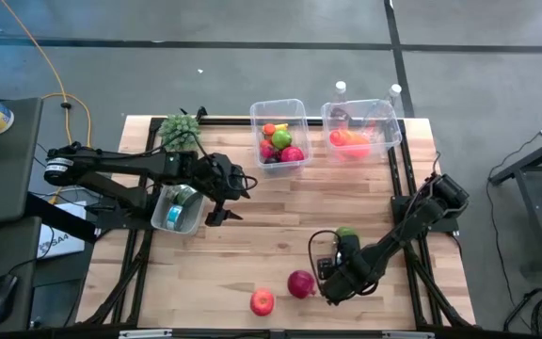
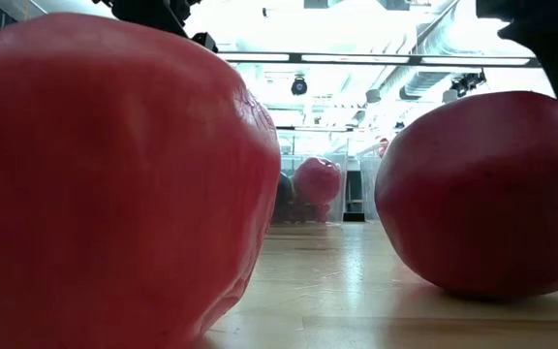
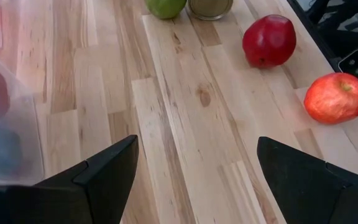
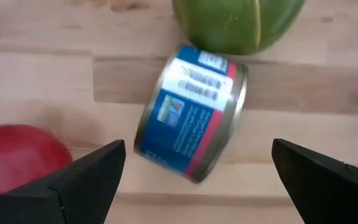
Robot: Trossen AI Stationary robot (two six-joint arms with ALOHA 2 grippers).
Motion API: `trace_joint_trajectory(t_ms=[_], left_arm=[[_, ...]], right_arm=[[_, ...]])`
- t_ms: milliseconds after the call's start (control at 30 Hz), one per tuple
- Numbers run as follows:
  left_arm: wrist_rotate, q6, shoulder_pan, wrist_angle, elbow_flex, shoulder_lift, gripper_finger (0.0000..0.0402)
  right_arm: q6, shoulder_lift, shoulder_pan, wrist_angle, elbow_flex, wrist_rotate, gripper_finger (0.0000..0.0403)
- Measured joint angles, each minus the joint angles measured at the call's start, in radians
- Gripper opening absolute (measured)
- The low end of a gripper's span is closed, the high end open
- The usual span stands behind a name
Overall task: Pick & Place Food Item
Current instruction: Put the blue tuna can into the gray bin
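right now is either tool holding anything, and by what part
Nothing is held. The right tool hangs open over the can; the left tool is open over bare table.

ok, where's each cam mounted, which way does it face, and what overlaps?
High: above the table, looking straight down; both arms show, left hand and right hand, both open.
Low: at tabletop height, looking level past the red apple and dark red apple; arm parts at top.
Left wrist: looks across bare wood; own fingers show.
Right wrist: looks down at the can; own fingers show.
Shared: both apples appear in high, low and left wrist.
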Motion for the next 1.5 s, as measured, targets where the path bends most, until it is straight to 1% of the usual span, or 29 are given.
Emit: trace_joint_trajectory(t_ms=[167,333,467,567,667,767,900,933,1133,1200,1267,1433,1500], left_arm=[[0.000,-0.001,0.000,-0.005,0.000,0.000,0.0319],[0.000,-0.009,0.000,-0.010,0.000,0.000,0.0319],[-0.001,-0.010,0.000,-0.010,0.000,0.000,0.0319],[-0.001,-0.011,0.000,-0.010,0.000,0.000,0.0319],[-0.001,-0.011,0.000,-0.010,0.000,0.000,0.0319],[-0.001,-0.011,0.000,-0.010,0.000,0.000,0.0319],[-0.001,-0.011,0.000,-0.010,-0.001,0.000,0.0319],[-0.002,-0.011,0.000,-0.012,-0.001,0.000,0.0320],[-0.001,-0.011,0.000,-0.044,-0.002,0.000,0.0319],[0.006,-0.011,0.000,-0.057,-0.002,0.000,0.0319],[0.013,-0.011,0.000,-0.070,-0.002,0.000,0.0319],[0.016,0.011,0.000,-0.072,-0.002,0.000,0.0319],[0.016,0.024,0.000,-0.072,-0.002,0.000,0.0319]], right_arm=[[0.002,0.000,0.007,0.016,-0.032,0.075,0.0394],[-0.025,0.000,0.011,0.051,-0.064,0.024,0.0393],[-0.047,0.000,0.018,0.105,-0.086,0.032,0.0378],[-0.089,0.000,0.018,0.124,-0.093,0.031,0.0349],[-0.105,0.000,0.018,0.120,-0.098,0.029,0.0310],[-0.115,0.000,0.018,0.122,-0.098,0.030,0.0259],[-0.179,0.000,0.018,0.150,-0.097,0.013,0.0178],[-0.181,0.000,0.018,0.152,-0.096,0.012,0.0170],[-0.201,0.000,0.029,0.156,-0.096,0.013,0.0172],[-0.204,0.000,0.042,0.159,-0.097,0.046,0.0172],[-0.213,0.000,0.052,0.184,-0.098,0.102,0.0172],[-0.301,0.000,0.052,0.266,-0.098,0.319,0.0172],[-0.340,0.000,0.049,0.271,-0.098,0.447,0.0172]])
